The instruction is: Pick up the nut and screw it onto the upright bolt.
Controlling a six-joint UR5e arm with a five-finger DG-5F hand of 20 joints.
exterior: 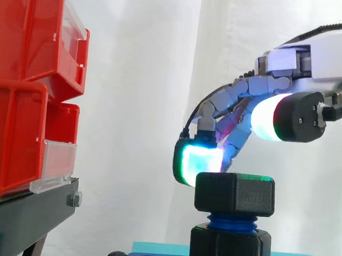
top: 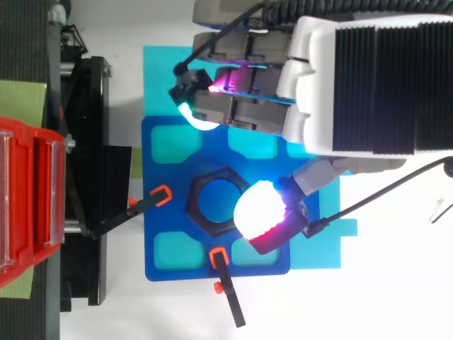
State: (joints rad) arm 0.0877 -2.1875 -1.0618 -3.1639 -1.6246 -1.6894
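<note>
Black and six-sided, the nut (exterior: 234, 193) sat threaded on top of the upright bolt (exterior: 232, 220), whose ribbed blue thread showed in the gap above a second black hex nut (exterior: 229, 248) at its foot. Both nuts looked matte and blocky, with chamfered corners. Above them the hand (exterior: 309, 56) arched its fingers downward in a loose curve with the thumb spread wide, closed on nothing. In the side view a cyan-green glowing fingertip (exterior: 199, 160) hung at the nut's upper left corner. From above, that fingertip (top: 198, 117) lay beyond the nut (top: 217, 202) and apart from it. The thumb pad (top: 258, 212), white shading to magenta, overlapped the nut's right edge but stood well above it in the side view. Underneath lay a glossy blue plate (top: 170, 177) with rounded cyan pockets, gripped by orange-tipped clamps (top: 161, 196).
</note>
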